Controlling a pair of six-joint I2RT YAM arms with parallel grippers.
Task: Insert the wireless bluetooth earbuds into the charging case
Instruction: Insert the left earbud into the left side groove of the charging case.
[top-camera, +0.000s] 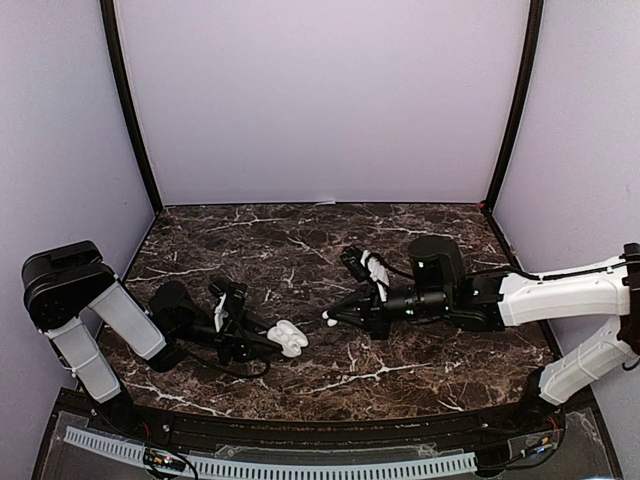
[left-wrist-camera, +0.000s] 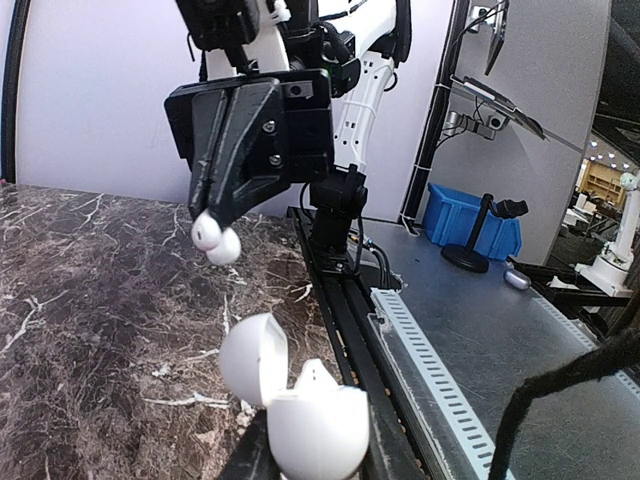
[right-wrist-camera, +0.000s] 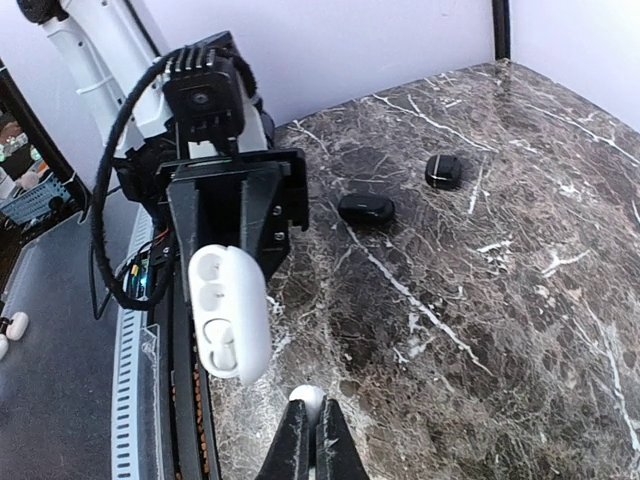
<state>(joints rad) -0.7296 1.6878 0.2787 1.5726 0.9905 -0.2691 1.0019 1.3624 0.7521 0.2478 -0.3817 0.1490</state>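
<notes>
Left claw (top-camera: 270, 338) clamped on the open charging case (right-wrist-camera: 230, 310), right claw (left-wrist-camera: 211, 214) pinching a white earbud (left-wrist-camera: 215, 238).
My left claw's tips hold the white case by its body, lid swung open, wells facing my right claw. Then a small gap. My right claw's tips are closed on the bud, which pokes out past them, near the case and not touching it. Two black cases (right-wrist-camera: 365, 208) (right-wrist-camera: 443, 170) lie on the marble table (top-camera: 300, 250) ahead of my right claw, well apart from it.
</notes>
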